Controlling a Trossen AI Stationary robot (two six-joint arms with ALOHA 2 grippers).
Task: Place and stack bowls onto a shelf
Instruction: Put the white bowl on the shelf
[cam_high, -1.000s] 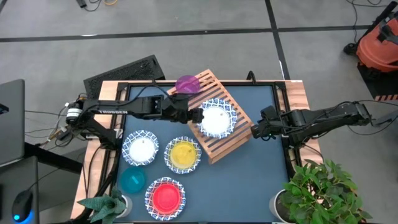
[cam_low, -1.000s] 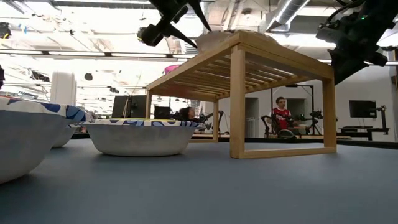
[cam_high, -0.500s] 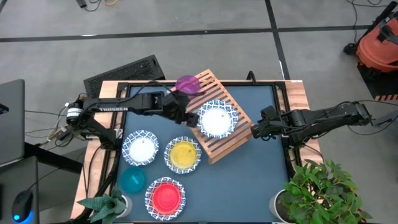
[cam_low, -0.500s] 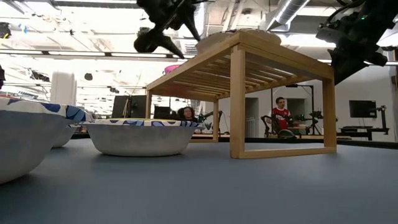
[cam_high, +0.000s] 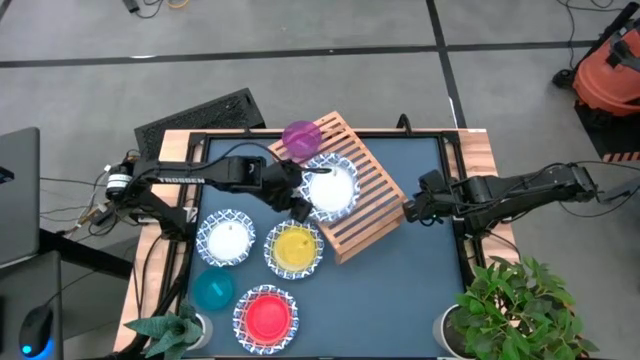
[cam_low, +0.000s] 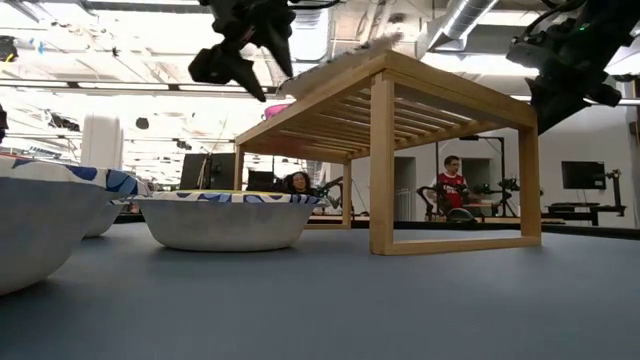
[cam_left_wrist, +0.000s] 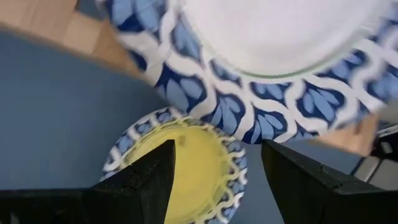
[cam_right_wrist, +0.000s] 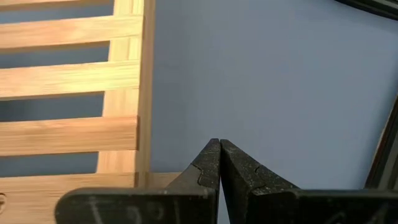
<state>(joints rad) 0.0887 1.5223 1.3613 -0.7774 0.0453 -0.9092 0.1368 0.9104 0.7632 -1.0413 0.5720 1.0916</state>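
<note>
The wooden slatted shelf (cam_high: 365, 215) stands slantwise mid-table. On its top lie a blue-rimmed white dish (cam_high: 332, 188), near the shelf's left edge, and a purple bowl (cam_high: 301, 138) at the far corner. My left gripper (cam_high: 298, 200) hovers open just left of the dish. Far below its fingers, the left wrist view shows a yellow bowl (cam_left_wrist: 193, 168) nested in a patterned dish. My right gripper (cam_right_wrist: 219, 163) is shut over the shelf's right corner, holding nothing. My left gripper stands open right beside the white dish's near-left rim (cam_left_wrist: 249, 124). The dish is blurred, and I cannot tell whether a fingertip (cam_left_wrist: 270, 152) touches that rim. Nothing lies between the two fingers.
On the table left of the shelf sit an empty blue-rimmed dish (cam_high: 225, 238), the yellow bowl in its dish (cam_high: 294, 248), a teal bowl (cam_high: 211, 290) and a red bowl in a dish (cam_high: 266, 315). Plants stand at both near corners. People sit in the room behind.
My left gripper has drawn back from over the shelf toward the table's left, sinking a little, tipping downward and rolling. The white dish has slid across the slats toward the shelf's left edge and shows blurred.
</note>
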